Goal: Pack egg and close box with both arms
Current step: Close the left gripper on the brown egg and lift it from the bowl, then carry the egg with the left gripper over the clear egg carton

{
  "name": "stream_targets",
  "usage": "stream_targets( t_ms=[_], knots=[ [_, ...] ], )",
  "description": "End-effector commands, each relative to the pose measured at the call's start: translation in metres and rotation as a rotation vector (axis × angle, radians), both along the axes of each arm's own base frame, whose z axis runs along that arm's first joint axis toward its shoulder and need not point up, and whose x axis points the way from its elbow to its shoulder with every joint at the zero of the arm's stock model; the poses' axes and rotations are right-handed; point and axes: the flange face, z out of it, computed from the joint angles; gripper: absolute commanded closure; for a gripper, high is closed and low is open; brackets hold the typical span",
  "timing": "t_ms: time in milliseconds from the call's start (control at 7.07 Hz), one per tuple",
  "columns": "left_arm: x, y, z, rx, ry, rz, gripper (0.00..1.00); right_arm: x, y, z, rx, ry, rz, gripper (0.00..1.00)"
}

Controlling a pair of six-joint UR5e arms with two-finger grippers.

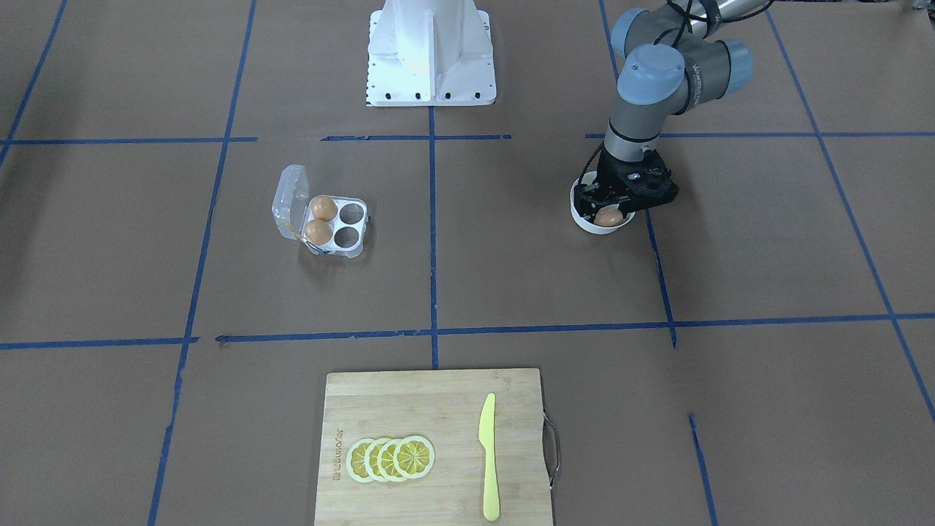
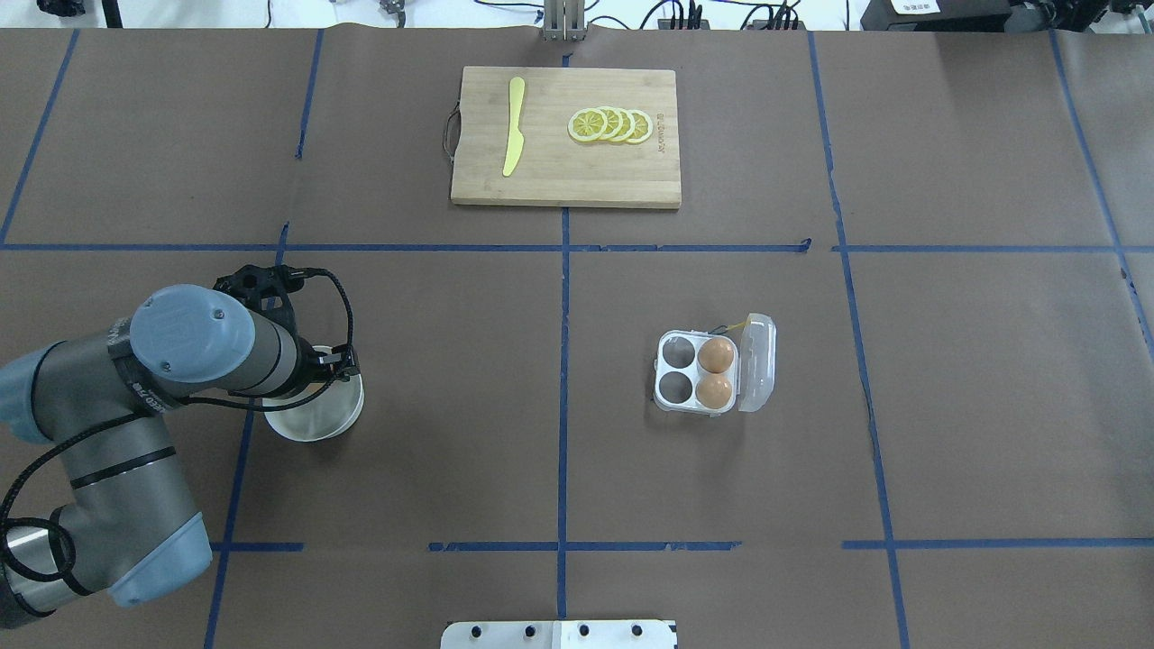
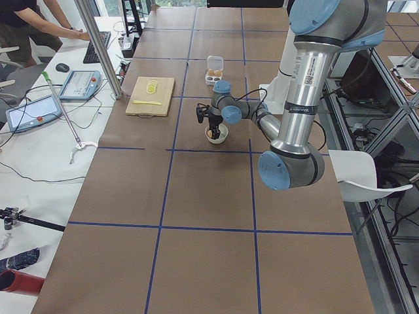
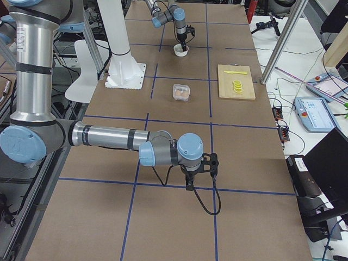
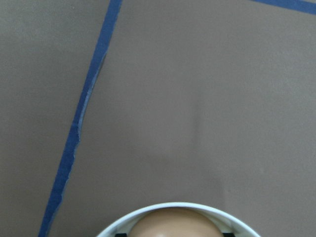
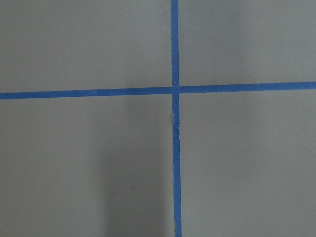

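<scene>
Two light-brown eggs [image 1: 321, 219] sit in the lid-open clear plastic four-cup box [image 1: 353, 235]. The third small light-brown egg [image 1: 608, 218] lies in a round white bowl [image 1: 595, 228], well apart. The black left gripper [image 1: 606, 207] straddles it, but whether it is pinching cannot be told. The right gripper [image 4: 201, 179] hangs over brown table paper [image 4: 163, 228], spread wide open.

We see the left arm [image 1: 661, 84] built from silver-grey tubes and fat cylindrical joints. Each joint is closed by a light-blue round cap [image 1: 650, 69] dotted with small dark screws, and a darker grey housing carries white lettering too small for us to read. A black cable [image 2: 344, 297] loops loosely along its wrist to the left hand [image 1: 610, 212], a black, angular two-finger piece. On the big silver tube we make out a white sticker [image 3: 303, 65] and thin black rings. The right arm [image 4: 106, 136] matches it, with a black right hand [image 4: 200, 174] and its own trailing black cable. The base is a white metal pedestal [image 1: 431, 55] with dark bolt holes along its foot plate.
</scene>
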Motion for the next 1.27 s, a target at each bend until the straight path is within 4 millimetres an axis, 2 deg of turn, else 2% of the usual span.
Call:
stream_targets(
  t_ms=[0,283,566,708,991,1132],
  knots=[
    [-0.007,-0.001,-0.007,0.008,0.013,-0.006,0.86,-0.002,0.000,0.000,-0.001,0.000,-0.004,0.00],
    [-0.025,0.012,-0.041,0.006,0.012,-0.003,1.00,-0.005,-0.001,0.007,-0.013,0.002,-0.011,0.00],
    [-0.050,0.025,-0.085,0.010,0.019,-0.004,1.00,-0.007,-0.004,0.003,-0.003,0.001,-0.014,0.00],
    [-0.037,0.019,-0.125,0.043,0.080,-0.002,1.00,-0.007,-0.006,0.001,0.003,0.001,-0.014,0.00],
    [-0.001,0.001,-0.226,0.134,0.264,0.001,1.00,-0.007,-0.005,0.004,-0.006,0.001,-0.013,0.00],
    [0.025,-0.011,-0.233,0.173,0.412,-0.020,1.00,-0.007,-0.005,0.004,-0.006,0.000,-0.012,0.00]
  ],
)
